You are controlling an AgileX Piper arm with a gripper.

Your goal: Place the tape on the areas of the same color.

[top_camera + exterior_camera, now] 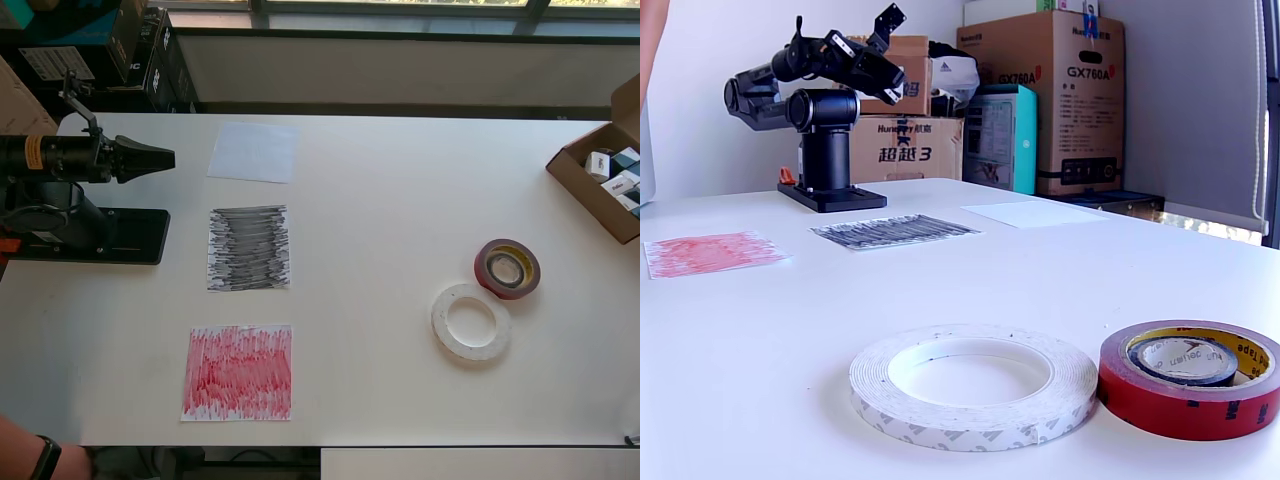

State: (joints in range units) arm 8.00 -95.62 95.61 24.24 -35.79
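Observation:
A flat white tape ring lies on the table at the overhead view's right. Right beside it sits the red roll, with the small black roll lying inside its hole. Three sheets run in a column at the left of centre: white, scribbled black and scribbled red. My gripper hangs shut and empty in the air, left of the white sheet and far from the rolls.
The arm's black base stands at the table's left edge in the overhead view. An open cardboard box with small packs sits at the far right. A person's forearm shows at the bottom left corner. Cartons stack behind the table.

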